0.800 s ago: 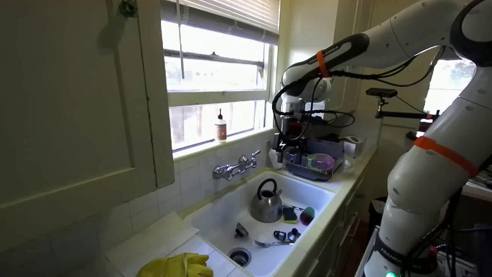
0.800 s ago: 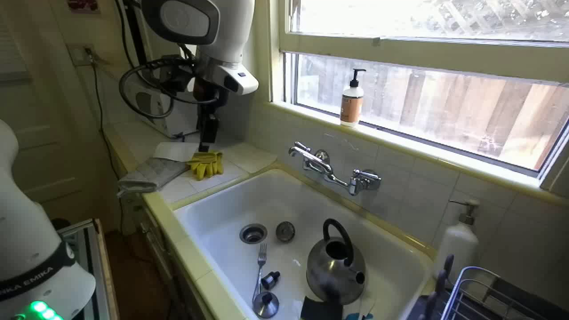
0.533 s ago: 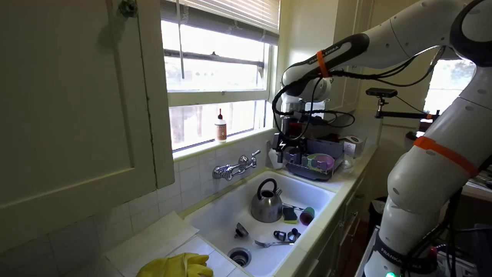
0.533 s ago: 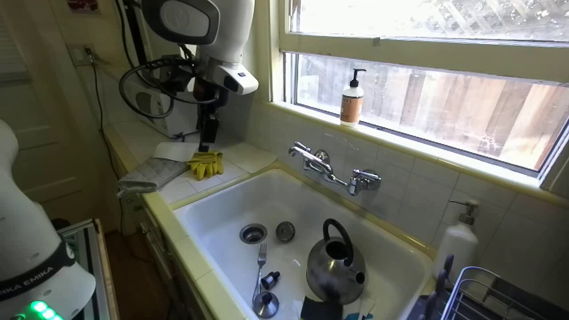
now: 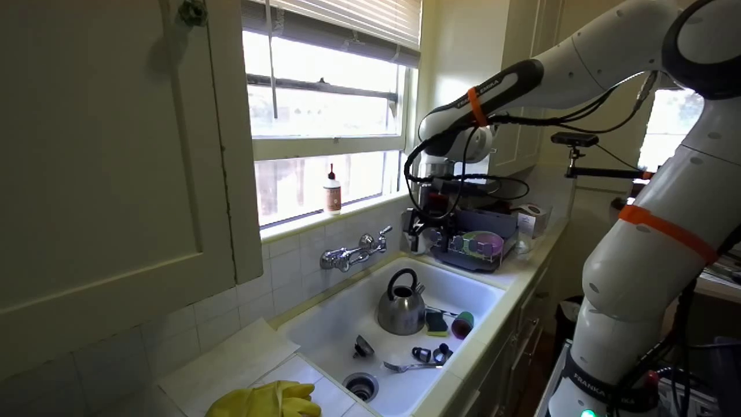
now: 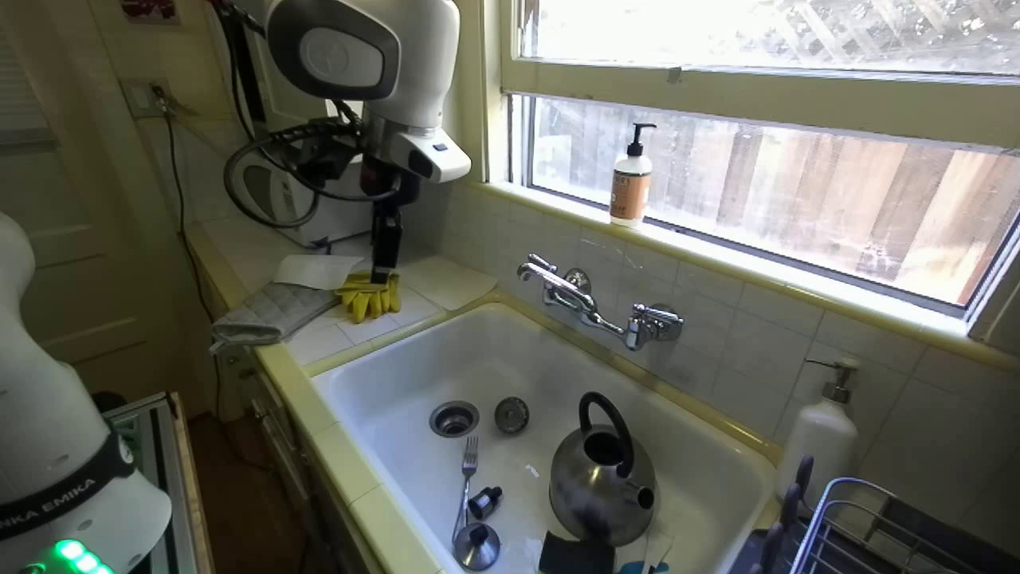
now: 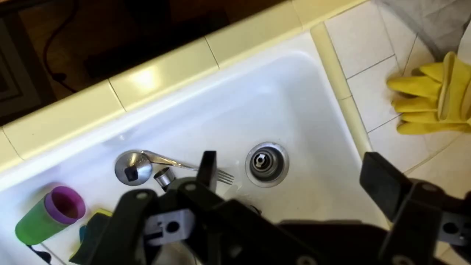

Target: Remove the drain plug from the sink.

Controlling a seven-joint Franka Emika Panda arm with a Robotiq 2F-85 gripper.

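- Your black two-finger pincer [image 7: 290, 173] is spread wide, hanging above the large white rectangular sink [image 7: 228, 110] & well apart from the stuff in it.
- You can see the small stubby black drain plug [image 6: 483, 502], w/ silver rim, lying tipped on the sink floor, just right of a shiny silver metal fork [image 7: 165, 160] in an exterior view; can't tell if they touch. In the wrist view your pincer hides part of it.
- At the fork's handle end: a round silver metal disc [image 7: 140, 162] w/ black knob. Tines point twd the round drain hole [image 7: 274, 173] w/ pale metal ring.
- Round grey metal strainer [image 6: 511, 416]: just right of the drain hole in an exterior view.
- Brushed-metal kettle [image 6: 586, 498] w/ black arched handle stands upright, right of the plug & fork there.
- On your left in the wrist view, green-and-purple cup [image 7: 38, 221] on its side, dark sponge [image 7: 95, 232] w/ yellow edge just beside it.
- To the right there, yellow rubber gloves [image 7: 454, 92] on the white-tiled counter [image 7: 371, 88].
- Chrome tap [image 6: 578, 299]: on the wall, far side of the sink in an exterior view.
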